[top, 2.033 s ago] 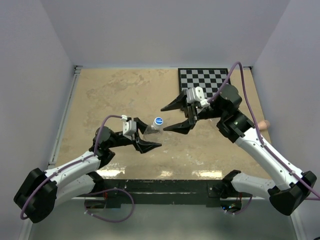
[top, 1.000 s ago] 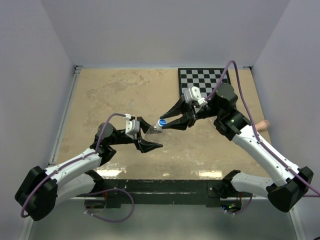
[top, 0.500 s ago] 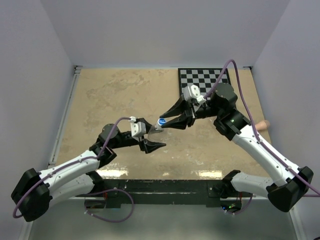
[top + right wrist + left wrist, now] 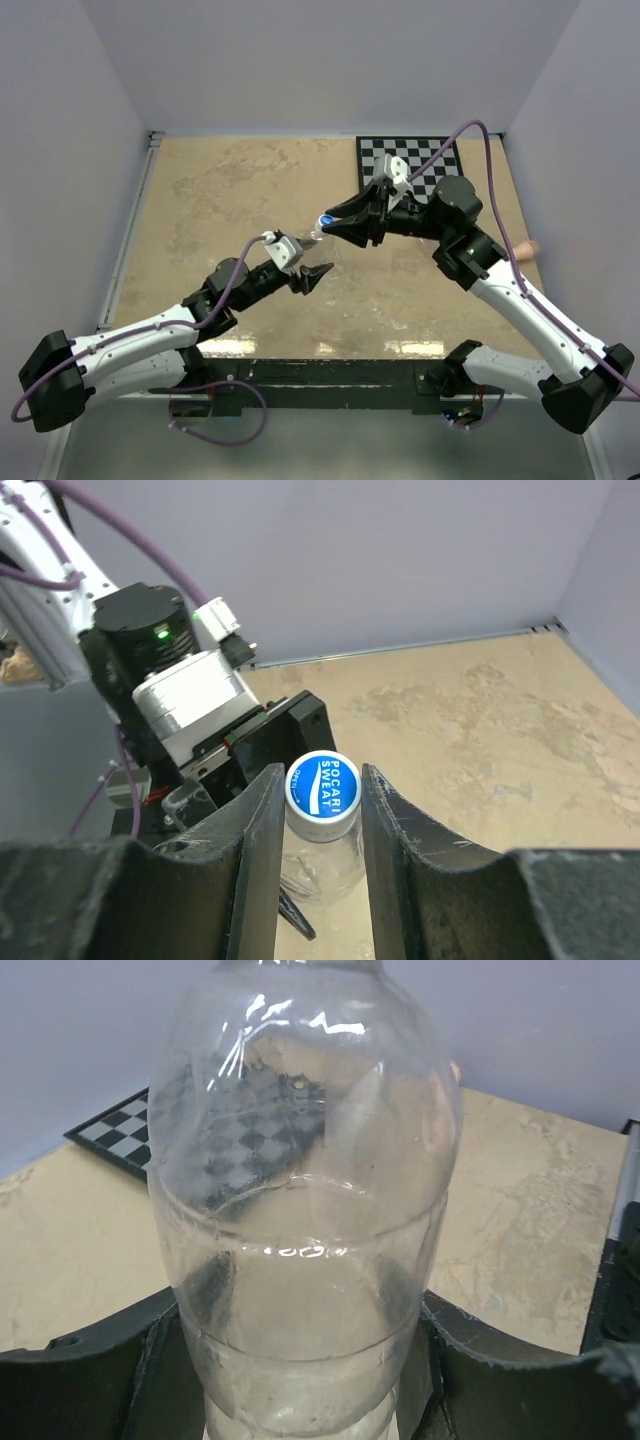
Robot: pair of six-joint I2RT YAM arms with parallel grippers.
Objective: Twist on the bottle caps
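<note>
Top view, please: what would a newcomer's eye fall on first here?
The left tool and right tool meet over the middle of the table: the left clamps a clear bottle, and the right pinches the blue cap on its neck. Behind them, a checkerboard lies at the far right corner.

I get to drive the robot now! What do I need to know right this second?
Left hand: shut on the bottle, gripping its body.
Right hand: shut on the blue cap, which sits on the bottle's neck.
Done: the cap is on the bottle's mouth. How tight it is, the pictures don't show.
Left: hold the bottle steady and twist the cap until it is snug, then let go. Nothing else to cap is in view.
</note>
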